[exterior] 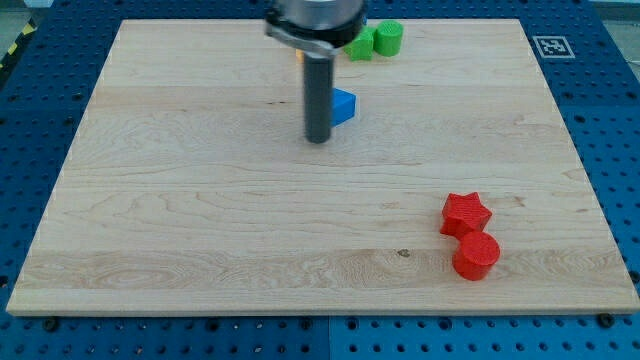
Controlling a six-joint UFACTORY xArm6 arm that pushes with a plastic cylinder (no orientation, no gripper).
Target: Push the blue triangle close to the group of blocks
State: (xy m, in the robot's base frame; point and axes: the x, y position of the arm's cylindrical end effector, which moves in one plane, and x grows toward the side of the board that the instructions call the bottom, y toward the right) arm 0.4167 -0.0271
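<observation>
The blue triangle [342,106] lies on the wooden board [200,220] in the upper middle, a short way below the group of blocks at the view's top. My tip [318,139] rests on the board just left of and slightly below the triangle, with the rod covering the triangle's left edge. Of the group, a green star-like block [360,44] and a green cylinder [389,37] show. The arm's body hides the other blocks of the group.
A red star [466,213] and a red cylinder [476,256] sit close together at the view's lower right. A fiducial marker [551,45] lies off the board's top right corner.
</observation>
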